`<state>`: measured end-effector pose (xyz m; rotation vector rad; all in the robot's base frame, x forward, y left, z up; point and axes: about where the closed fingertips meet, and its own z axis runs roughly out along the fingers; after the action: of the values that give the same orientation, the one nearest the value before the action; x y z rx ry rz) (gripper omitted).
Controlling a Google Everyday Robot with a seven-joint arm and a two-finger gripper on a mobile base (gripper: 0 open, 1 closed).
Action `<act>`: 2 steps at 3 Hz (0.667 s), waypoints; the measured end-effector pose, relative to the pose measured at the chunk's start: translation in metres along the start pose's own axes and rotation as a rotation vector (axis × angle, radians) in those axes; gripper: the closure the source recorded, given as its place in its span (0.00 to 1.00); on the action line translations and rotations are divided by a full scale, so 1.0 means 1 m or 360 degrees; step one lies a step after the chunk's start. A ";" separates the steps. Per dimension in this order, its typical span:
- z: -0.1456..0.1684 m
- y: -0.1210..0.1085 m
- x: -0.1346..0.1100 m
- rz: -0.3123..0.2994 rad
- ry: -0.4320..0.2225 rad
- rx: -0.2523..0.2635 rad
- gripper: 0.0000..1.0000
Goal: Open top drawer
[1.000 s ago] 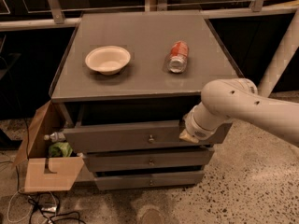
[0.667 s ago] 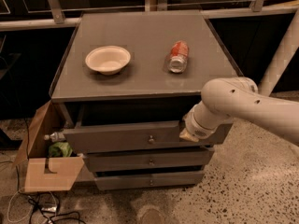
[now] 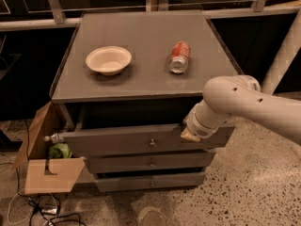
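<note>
The gripper (image 3: pixel 190 134) sat at the upper right edge of the top drawer (image 3: pixel 136 144), which stood partly pulled out; I could not tell the gripper's state. The cabinet top (image 3: pixel 141 36) held a bowl (image 3: pixel 108 60) and a tipped can (image 3: pixel 179 57), above speckled floor (image 3: pixel 249 192).

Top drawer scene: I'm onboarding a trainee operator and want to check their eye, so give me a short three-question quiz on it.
1. True or false: the top drawer is partly pulled out.
2. Where is the gripper? A) on the floor B) at the top drawer's upper edge, right of its knob C) at the bottom drawer
3. Fill in: right of the bowl on the cabinet top lies a ___ on its side.
Key: 1 true; 2 B; 3 can.
</note>
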<state>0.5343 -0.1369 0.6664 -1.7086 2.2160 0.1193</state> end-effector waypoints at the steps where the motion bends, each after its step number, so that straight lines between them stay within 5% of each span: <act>1: 0.000 0.000 0.000 0.0000 0.0000 0.0000 0.81; 2: 0.000 0.000 0.000 0.0000 0.0000 0.0000 0.58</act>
<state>0.5343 -0.1369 0.6664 -1.7087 2.2160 0.1193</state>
